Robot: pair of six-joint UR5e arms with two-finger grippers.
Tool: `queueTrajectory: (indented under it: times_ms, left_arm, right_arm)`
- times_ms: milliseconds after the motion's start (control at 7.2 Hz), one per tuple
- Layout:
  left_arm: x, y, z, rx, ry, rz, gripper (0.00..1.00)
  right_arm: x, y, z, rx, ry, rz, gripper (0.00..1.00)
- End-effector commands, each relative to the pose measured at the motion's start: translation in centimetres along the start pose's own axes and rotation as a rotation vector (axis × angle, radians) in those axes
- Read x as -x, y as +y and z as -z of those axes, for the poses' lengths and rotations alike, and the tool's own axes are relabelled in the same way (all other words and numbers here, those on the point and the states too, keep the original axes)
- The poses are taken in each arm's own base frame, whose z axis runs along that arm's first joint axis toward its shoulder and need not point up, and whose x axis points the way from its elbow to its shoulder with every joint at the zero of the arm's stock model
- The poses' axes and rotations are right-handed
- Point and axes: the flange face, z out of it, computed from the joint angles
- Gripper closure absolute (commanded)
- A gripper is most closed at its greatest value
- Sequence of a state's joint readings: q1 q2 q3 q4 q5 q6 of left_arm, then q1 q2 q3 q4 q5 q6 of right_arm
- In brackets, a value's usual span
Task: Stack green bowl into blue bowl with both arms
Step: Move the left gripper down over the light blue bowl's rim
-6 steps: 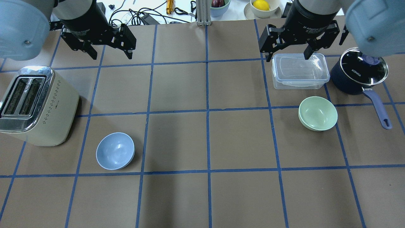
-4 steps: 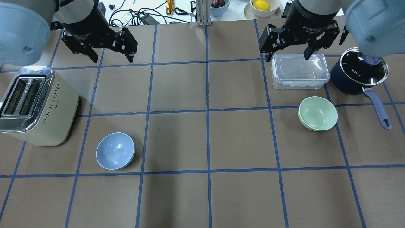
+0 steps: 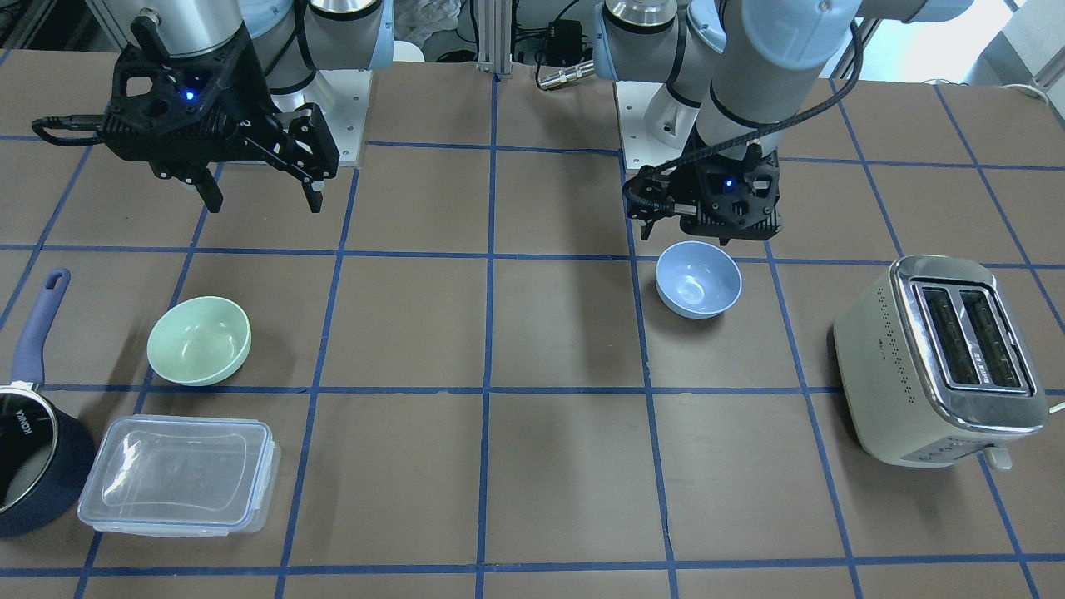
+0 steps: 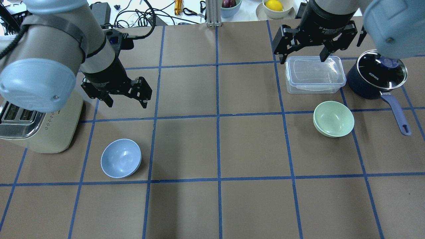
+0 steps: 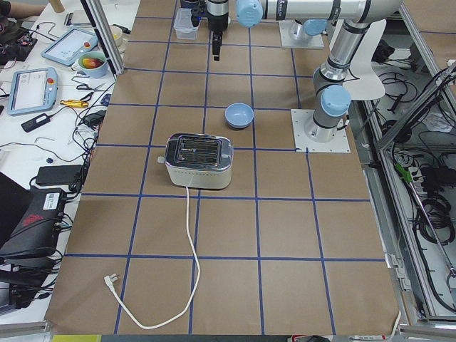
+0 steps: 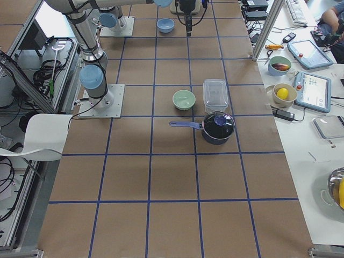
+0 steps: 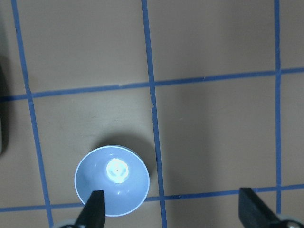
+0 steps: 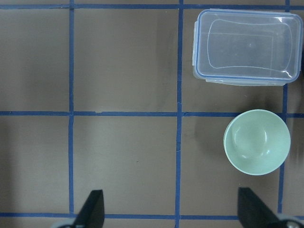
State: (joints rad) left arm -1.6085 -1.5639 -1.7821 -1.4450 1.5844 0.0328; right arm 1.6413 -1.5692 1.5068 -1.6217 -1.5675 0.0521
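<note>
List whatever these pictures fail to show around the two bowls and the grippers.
- Toaster: in the overhead view, part of its slotted top is covered by the left arm.
- Saucepan: in the front-facing view, cut off by the left edge.
- Blue bowl: in the left wrist view, a bit of rim sits behind a fingertip of the left gripper.
- Right gripper: in the left side view, too small to read.

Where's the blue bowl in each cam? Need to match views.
Front-facing: blue bowl right of centre, upper half.
Overhead: blue bowl lower left.
Exterior left: blue bowl upper centre.
Exterior right: blue bowl at the top, left of centre.
Left wrist: blue bowl lower left.
Right wrist: not in it.
Landmark: the toaster sits near the bowl in the front-facing, overhead and exterior left views.
</note>
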Motion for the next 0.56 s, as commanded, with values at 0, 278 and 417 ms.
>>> queueTrajectory:
  times_ms: [0, 278, 417]
  left_arm:
    - [0.1, 2.6, -8.1, 0.052, -0.001, 0.013, 0.00]
    - [0.6, 4.4, -14.4, 0.028, -0.007, 0.030, 0.00]
    - [0.7, 5.5, -17.4, -0.008, -0.009, 0.029, 0.00]
  right_arm:
    - [0.0, -0.1, 0.0, 0.000, -0.001, 0.000, 0.00]
    - [0.0, 0.0, -0.1, 0.006, 0.000, 0.000, 0.00]
    - [0.0, 0.0, -0.2, 0.007, 0.001, 0.000, 0.00]
